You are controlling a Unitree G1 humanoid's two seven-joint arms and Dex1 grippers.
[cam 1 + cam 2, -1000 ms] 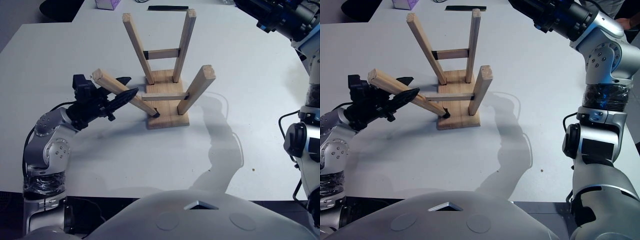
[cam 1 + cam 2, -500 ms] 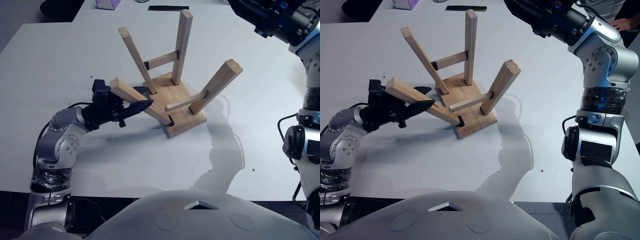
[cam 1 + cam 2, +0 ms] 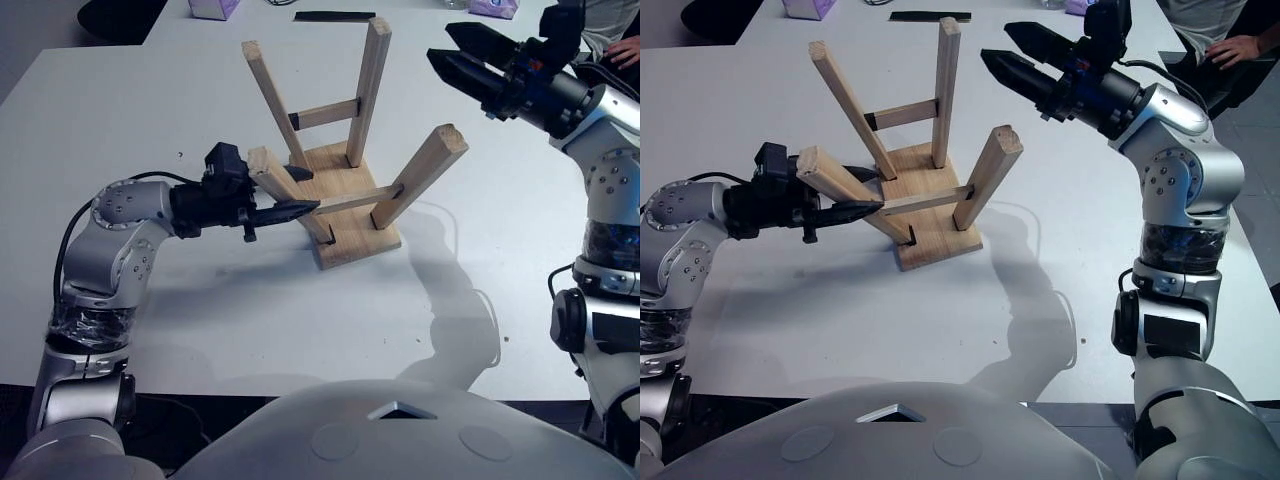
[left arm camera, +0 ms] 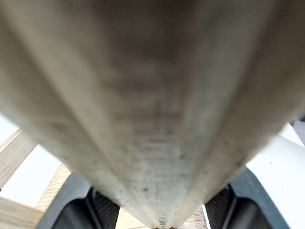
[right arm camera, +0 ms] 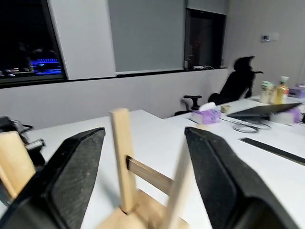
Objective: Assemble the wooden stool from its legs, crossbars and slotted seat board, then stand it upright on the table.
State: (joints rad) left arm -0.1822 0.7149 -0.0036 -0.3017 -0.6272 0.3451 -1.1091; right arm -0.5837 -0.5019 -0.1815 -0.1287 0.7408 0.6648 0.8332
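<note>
Gripping near-left leg (image 3: 262, 166) of upturned stool (image 3: 328, 113), left gripper (image 3: 290, 210) clenched on it; right gripper (image 3: 442, 45) fingers spread, hovering far right; seat board (image 3: 352, 246) possibly tilted.

Four legs (image 3: 275, 105), two crossbars (image 3: 325, 115), one seat board (image 3: 362, 240) — plus a left gripper (image 3: 298, 192) and a right gripper (image 3: 441, 45).

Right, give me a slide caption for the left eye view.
Left pincer grips one leg of the upside-down stool; right pincer hangs open nearby.
</note>
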